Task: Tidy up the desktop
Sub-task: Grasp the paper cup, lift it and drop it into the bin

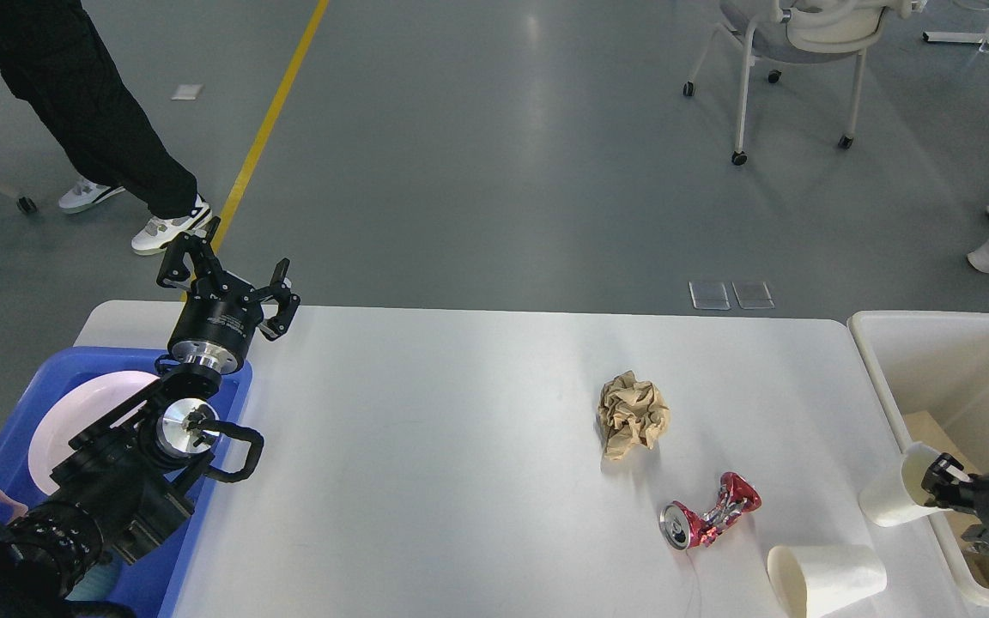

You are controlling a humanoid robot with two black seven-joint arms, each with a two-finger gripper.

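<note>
Room: grey polished floor with a yellow line; a wheeled chair far right, a person in black trousers far left.
Left pincer: black, two linkage fingers spread apart, nothing between them; raised over the table's far-left corner on a black cylinder with a steel ring.
Right pincer: dark, small at the right edge, at the rim of a white paper cup; fingers closed on the rim, so it grips the cup.
Cup at pincer: tilted, leaning at the wall of the cream-white bin, on the table's right edge.
Second cup: white paper, on its side, mouth toward the left, near front edge.
Can: red metal, crushed and twisted, silver top showing, just beside the second cup.
Paper wad: tan, crumpled, beyond the can.
Table: the desktop itself, smooth, faintly glossy white-grey, rounded corners, filling the middle of the view.
Tray: blue plastic, at the left edge, holding a pale pink plate.
</note>
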